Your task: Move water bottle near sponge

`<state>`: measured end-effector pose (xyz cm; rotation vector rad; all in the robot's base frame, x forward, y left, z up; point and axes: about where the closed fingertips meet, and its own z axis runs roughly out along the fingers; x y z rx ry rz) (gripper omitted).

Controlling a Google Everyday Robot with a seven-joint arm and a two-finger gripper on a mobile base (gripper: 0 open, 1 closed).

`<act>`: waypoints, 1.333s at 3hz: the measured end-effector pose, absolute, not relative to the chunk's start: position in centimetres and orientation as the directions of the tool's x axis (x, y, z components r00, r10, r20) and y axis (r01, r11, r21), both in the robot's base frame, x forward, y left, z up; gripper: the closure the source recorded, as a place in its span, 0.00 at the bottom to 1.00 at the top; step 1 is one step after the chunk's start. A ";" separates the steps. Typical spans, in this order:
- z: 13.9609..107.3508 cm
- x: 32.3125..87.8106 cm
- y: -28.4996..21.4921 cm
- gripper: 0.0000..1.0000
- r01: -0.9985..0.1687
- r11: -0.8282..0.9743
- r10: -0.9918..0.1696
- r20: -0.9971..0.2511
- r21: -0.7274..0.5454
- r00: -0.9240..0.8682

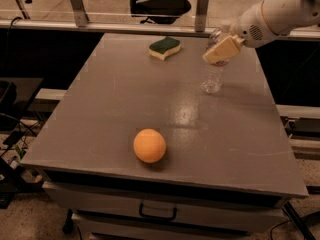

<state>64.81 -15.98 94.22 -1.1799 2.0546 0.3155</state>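
Observation:
The water bottle (212, 78) is clear and ribbed and stands on the right rear part of the grey table (120, 104). My gripper (221, 50) comes in from the upper right and is closing around the bottle's upper half. One cream finger (223, 48) crosses in front of the bottle and the other is hidden behind it. The sponge (164, 47), dark green on top with a pale yellow base, lies near the table's far edge, to the left of the bottle and apart from it.
An orange ball (149, 145) sits near the table's front edge. A metal rail (125, 28) with posts runs behind the table. A drawer handle (157, 212) shows below the front edge. Cables lie on the floor at left.

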 end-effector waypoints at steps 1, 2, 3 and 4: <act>95.2 67.9 -14.3 0.99 -0.843 0.521 -0.643 -0.710 -0.132 -0.287; 96.4 71.1 -12.5 1.00 -0.857 0.499 -0.635 -0.727 -0.128 -0.261; 96.8 73.4 -10.6 1.00 -0.868 0.481 -0.631 -0.737 -0.127 -0.242; 96.7 75.2 -9.3 1.00 -0.870 0.480 -0.625 -0.742 -0.117 -0.245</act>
